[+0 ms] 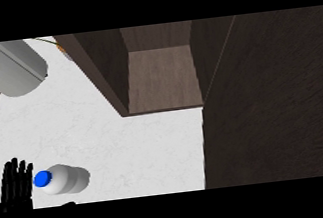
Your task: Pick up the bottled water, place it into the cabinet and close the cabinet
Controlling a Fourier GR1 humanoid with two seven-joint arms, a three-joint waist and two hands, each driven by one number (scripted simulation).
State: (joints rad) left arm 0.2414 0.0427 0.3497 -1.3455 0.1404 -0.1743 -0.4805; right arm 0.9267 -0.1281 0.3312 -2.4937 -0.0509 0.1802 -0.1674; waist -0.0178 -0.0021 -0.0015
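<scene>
The bottled water (63, 179) stands on the white table (139, 144) at the near left, seen from above, with its blue cap (42, 178) turned towards the left. The left hand (15, 187) is just beside it, on its left side, with the fingers straight and pointing up; it holds nothing. The right hand is not visible.

The cabinet (161, 76) is on the far side, to the right of the bottle and well apart from it. It is open, and its wooden shelf is visible inside. The dark door (275, 103) stands open and fills the right part of the view. A grey round object (11, 67) lies at the far left.

I judge that the step in hand is the grasp, and nothing of the task is done yet. To do it well, the hand should close around the body of the bottle, below the cap, and keep it upright during the lift. Then it should carry the bottle between the cabinet's left wall and the door without touching them.
</scene>
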